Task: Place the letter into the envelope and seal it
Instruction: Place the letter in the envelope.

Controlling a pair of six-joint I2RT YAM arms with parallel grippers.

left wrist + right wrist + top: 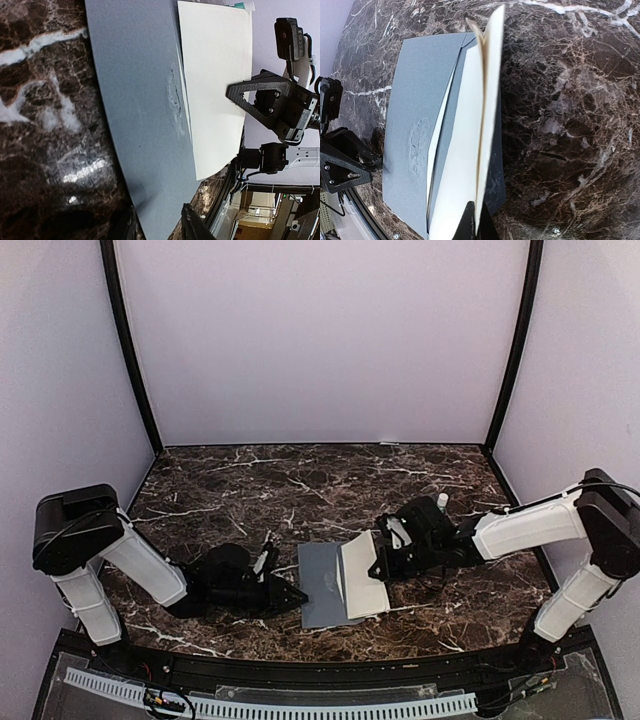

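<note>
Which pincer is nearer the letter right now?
Right. The right pincer grips the letter at its right edge, which is raised over the envelope. The left pincer sits at the envelope's left edge, apart from the letter.

Plain pale lilac walls (320, 340); black corner posts (131, 360); dark brown white-veined marble tabletop (300, 475); even light.

Table (250, 480): dark marble-pattern top with white veining. A grey envelope (318, 585) lies flat on it, front centre. A small white item (441, 502) stands further back, right; type not discernible.
</note>
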